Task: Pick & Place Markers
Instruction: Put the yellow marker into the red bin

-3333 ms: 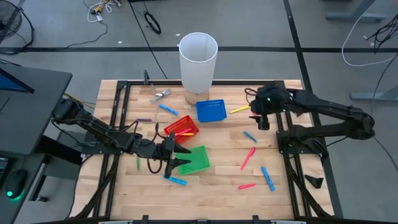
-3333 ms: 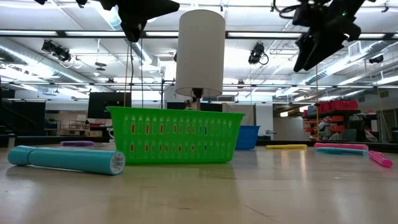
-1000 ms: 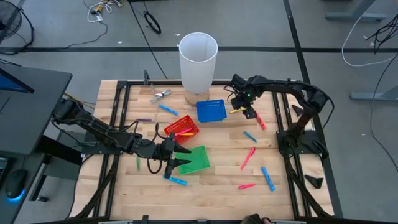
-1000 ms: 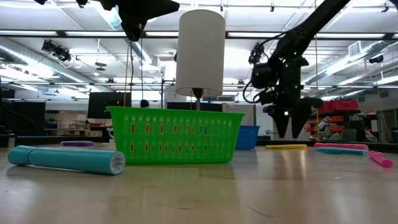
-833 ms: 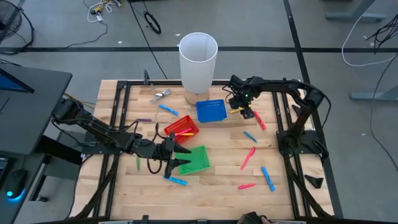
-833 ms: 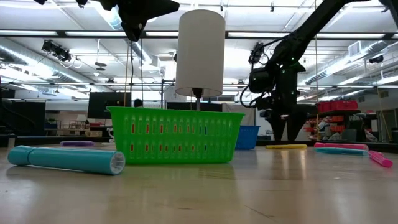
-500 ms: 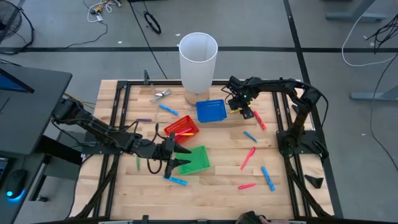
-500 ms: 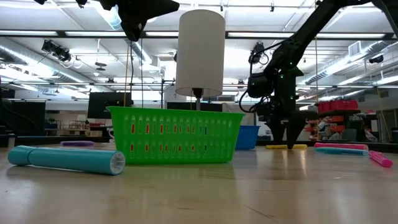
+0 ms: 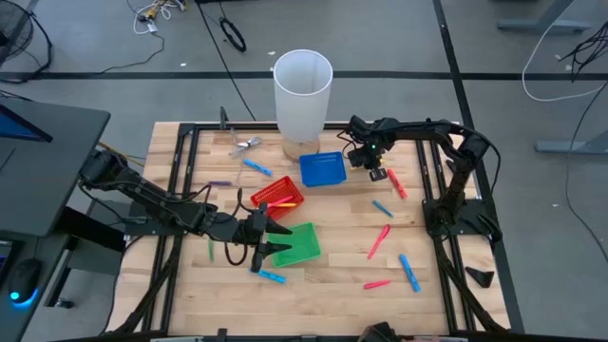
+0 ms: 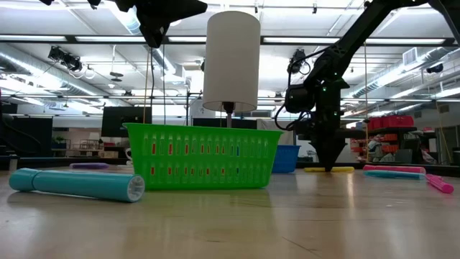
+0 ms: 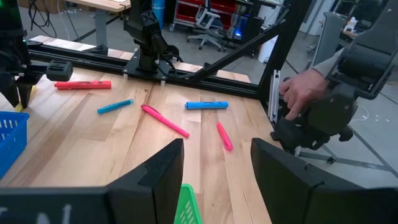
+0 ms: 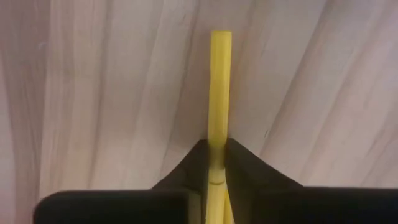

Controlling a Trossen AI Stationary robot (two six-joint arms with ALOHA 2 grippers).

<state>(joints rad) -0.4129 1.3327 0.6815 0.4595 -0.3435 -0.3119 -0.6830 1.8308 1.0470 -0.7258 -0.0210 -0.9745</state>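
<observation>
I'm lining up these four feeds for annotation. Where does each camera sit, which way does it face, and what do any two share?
High view: overhead, angled down; both arms, right gripper by the blue basket.
Low view: table height, level past the green basket; arms descend.
Left wrist view: left gripper open, facing scattered markers; a person's hand beyond.
Right wrist view: looks down at the yellow marker between its fingers.
Shared: the low view shows that yellow marker too.

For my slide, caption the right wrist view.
Right gripper closed on a yellow marker lying on the wooden table.
</observation>
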